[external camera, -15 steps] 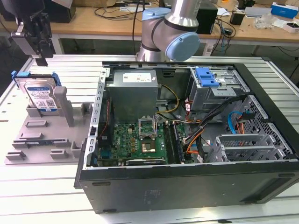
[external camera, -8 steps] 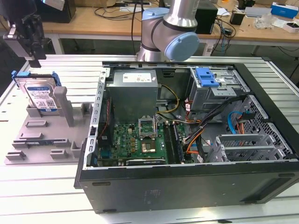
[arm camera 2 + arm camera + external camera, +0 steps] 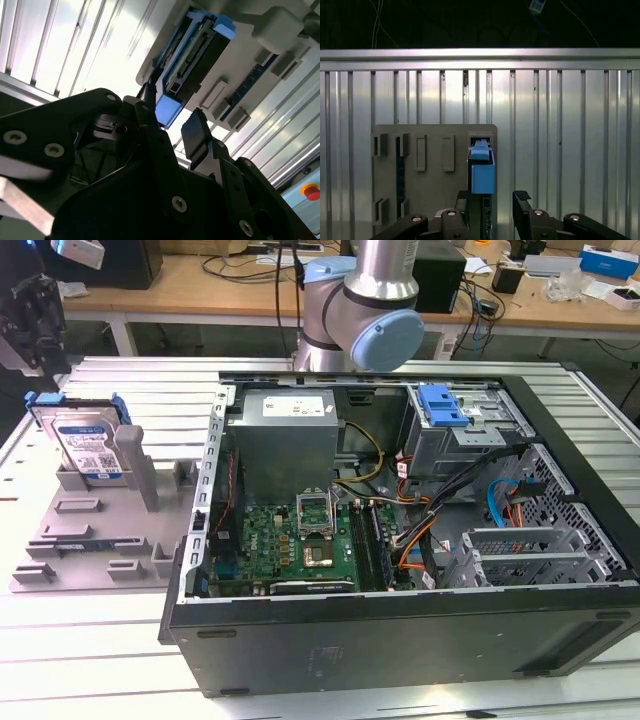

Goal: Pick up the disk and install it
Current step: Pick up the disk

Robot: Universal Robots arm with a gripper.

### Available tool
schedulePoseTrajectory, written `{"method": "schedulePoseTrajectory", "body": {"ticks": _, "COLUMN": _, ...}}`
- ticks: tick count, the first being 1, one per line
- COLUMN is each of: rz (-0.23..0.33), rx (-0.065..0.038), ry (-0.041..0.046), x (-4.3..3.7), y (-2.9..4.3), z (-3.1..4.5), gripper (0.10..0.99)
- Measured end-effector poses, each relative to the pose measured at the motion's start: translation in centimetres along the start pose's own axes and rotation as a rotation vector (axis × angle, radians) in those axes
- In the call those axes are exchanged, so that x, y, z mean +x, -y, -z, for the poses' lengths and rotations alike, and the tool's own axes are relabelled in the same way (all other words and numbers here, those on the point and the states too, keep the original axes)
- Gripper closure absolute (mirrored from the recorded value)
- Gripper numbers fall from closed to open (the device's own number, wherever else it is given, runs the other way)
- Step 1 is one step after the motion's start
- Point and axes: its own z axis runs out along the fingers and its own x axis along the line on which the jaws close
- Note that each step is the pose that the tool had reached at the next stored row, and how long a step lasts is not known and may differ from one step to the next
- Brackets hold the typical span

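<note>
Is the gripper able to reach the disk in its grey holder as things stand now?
Likely yes. The disk stands on edge in the grey holder, its blue-framed edge exposed. The gripper is close, fingers open to either side; nothing lies between.

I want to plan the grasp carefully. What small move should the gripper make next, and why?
Probably ease a little closer. In the first wrist view the open gripper faces the upright disk at its blue-framed edge, its fingers either side, seemingly not yet around it.
</note>
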Motion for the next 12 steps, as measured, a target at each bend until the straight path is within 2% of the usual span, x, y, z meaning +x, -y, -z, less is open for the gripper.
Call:
{"method": "schedulePoseTrajectory", "body": {"ticks": 4, "rz": 0.012, "rx": 0.0, "ry": 0.0022, "x": 0.36, "y": -0.09, "z": -0.48, "gripper": 0.604}}
{"method": "schedulePoseTrajectory", "body": {"ticks": 12, "rz": 0.027, "rx": 0.001, "ry": 0.0043, "x": 0.54, "y": -0.49, "z": -1.6, "gripper": 0.604}}
